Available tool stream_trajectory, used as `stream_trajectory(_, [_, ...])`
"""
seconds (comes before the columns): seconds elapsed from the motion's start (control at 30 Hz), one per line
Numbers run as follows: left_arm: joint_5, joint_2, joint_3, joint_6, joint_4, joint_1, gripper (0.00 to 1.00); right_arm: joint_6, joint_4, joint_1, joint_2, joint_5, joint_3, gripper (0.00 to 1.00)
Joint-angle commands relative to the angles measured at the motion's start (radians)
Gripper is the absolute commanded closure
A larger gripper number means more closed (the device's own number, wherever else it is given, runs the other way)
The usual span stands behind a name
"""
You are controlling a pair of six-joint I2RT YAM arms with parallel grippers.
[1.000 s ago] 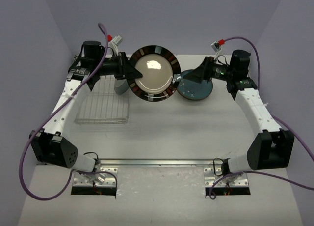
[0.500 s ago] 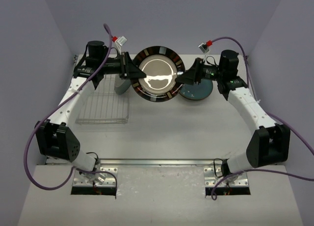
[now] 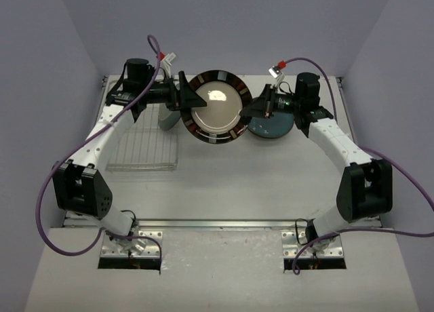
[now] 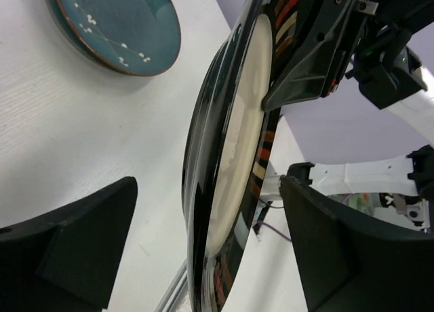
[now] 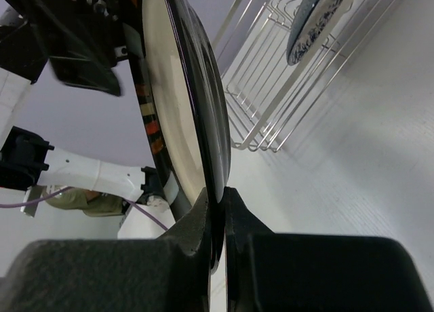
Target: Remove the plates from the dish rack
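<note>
Plate [image 3: 215, 106] upright on edge, cream face toward near side

Left arm [image 3: 102, 132]: stretched up from its base, elbow out to the side, forearm level and pointing inward toward the other gripper.
Left gripper [image 3: 186, 98]: jaws spread wide, one dark finger [image 4: 74, 251] either side of the plate [image 3: 215, 105] rim, neither seen touching it.
Right arm [image 3: 339, 139]: bent the mirror way, wrist turned inward to face the left gripper.
Right gripper [image 3: 247, 112]: fingers [image 5: 196, 237] pinched tight on the plate's opposite rim, the plate standing on edge between the two grippers.
</note>
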Motion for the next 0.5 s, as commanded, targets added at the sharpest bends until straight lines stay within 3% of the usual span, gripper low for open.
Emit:
stream_trajectory(0.0, [-0.081, -0.030, 0.045, 0.022, 0.004, -0.008, 0.05, 0.066, 0.119, -0.027, -0.017, -0.044, -0.008, 1.00])
stream_trajectory(0.03, [-0.130, -0.031, 0.049, 0.033, -0.015, -0.007, 0.00, 0.097, 0.137, -0.044, -0.015, -0.043, -0.025, 1.00])
stream_trajectory(0.23, [-0.270, -0.023, 0.071, 0.050, -0.062, 0.002, 0.00, 0.281, 0.264, -0.181, 0.021, -0.095, -0.091, 1.00])
stream_trajectory(0.37, [-0.377, -0.019, 0.119, 0.072, -0.100, 0.011, 0.00, 0.283, 0.261, -0.274, 0.035, -0.106, -0.110, 1.00])
stream_trajectory(0.47, [-0.497, -0.026, 0.147, 0.087, -0.128, 0.011, 0.00, 0.208, 0.137, -0.333, 0.068, -0.091, -0.075, 1.00])
